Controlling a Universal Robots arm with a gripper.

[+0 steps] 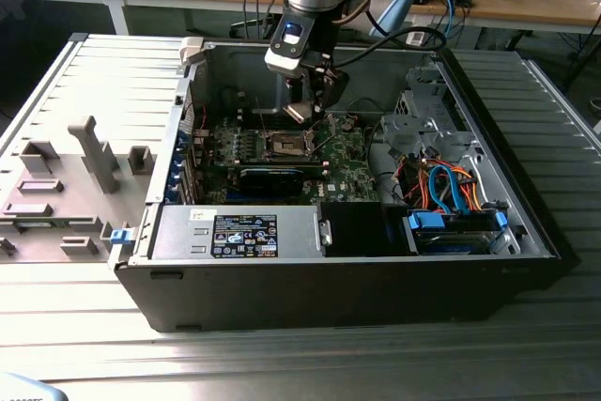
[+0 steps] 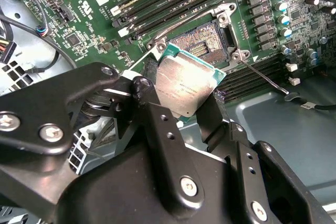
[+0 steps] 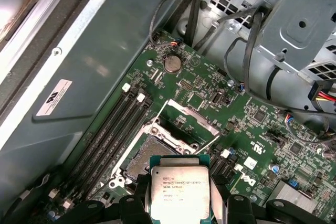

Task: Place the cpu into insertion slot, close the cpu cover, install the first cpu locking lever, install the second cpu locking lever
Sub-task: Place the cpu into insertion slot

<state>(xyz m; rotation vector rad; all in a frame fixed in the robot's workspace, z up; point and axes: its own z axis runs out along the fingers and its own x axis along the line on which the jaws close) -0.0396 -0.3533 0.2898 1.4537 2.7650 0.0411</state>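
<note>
Second wrist view: the hand [image 2: 184,104] is clamped on the cpu [image 2: 184,80] above the open insertion slot [image 2: 203,39]. Lowered misaligned, I reckon it could scrape the socket's contacts.

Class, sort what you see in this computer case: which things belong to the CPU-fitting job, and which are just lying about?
Job: cpu, held in the hand; open socket; raised cpu cover; locking lever.
Lying about: memory slots; coin battery; black card; orange and blue cables.
</note>
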